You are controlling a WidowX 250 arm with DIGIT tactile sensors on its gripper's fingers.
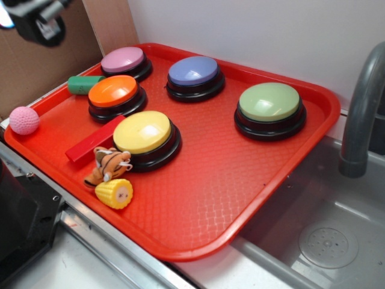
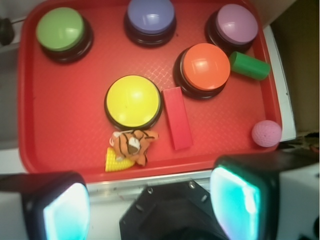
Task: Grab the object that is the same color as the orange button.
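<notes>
— While the arm hangs high, what does the tiger toy (image 1: 108, 165) look like from your station?

— I see a small plush, orange with dark stripes and white patches on face and paws. It lies on the red tray (image 1: 210, 198) near the front edge, smaller than any of the buttons.

— Where exactly?

— In the exterior view it sits at about seven o'clock from the yellow button (image 1: 144, 133), almost touching its black base, and partly overlapping the yellow corn toy (image 1: 115, 194) just below it. The red block (image 1: 96, 141) lies at its eleven o'clock.

— Which way does it run?

— In that view I read its long axis as running from about one o'clock down to seven o'clock; which end is the head I can't settle there. In the wrist view its white face is turned up toward the camera.

— And the orange button (image 1: 114, 93)?

— Well apart, at twelve o'clock from the toy, beyond the block.

— The gripper (image 2: 150, 205)?

— I see its fingers (image 2: 237, 200) spread wide apart, holding nothing, hovering off the tray's front edge.
</notes>
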